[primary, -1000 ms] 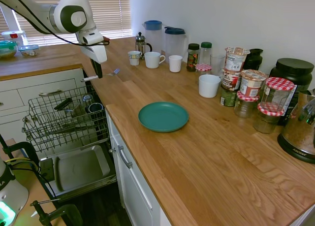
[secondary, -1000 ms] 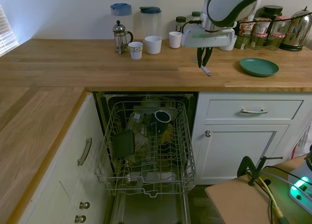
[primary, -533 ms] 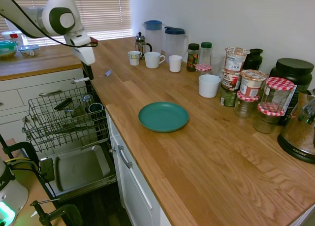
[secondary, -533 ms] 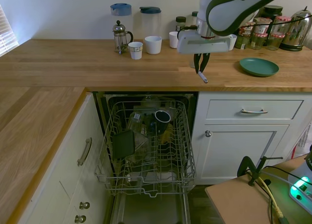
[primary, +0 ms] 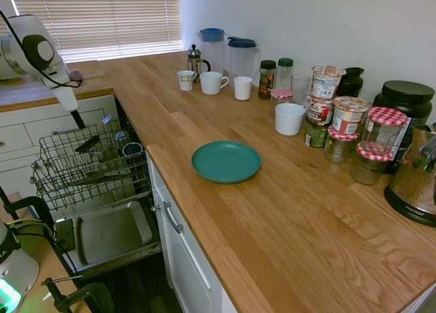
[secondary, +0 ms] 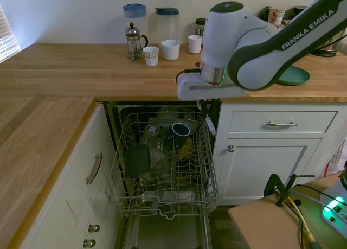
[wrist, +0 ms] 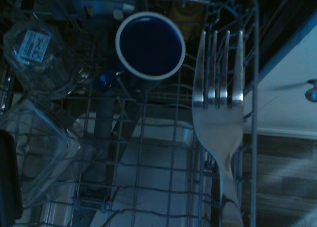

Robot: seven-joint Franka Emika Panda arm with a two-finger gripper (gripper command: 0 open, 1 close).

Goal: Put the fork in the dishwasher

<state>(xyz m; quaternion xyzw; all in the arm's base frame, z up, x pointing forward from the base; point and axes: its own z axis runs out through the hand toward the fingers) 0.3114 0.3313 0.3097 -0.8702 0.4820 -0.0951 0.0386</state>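
Gripper (secondary: 206,111) hangs over the rack's (secondary: 162,167) right edge, closed on the fork (secondary: 209,125), tines pointing sideways. In the wrist view the fork (wrist: 219,103) sits right above the rack's side wire, next to a dark mug (wrist: 150,45). The dishwasher (primary: 102,190) is open, with the rack pulled out over the door (primary: 109,232).

Risk: released here, the fork could hit the side wire and bounce outside the rack onto the door or floor. Lowered as is, the tines may jam in the wire. It probably needs a shift inward toward the mug; a slim handle may also slip through the grid.
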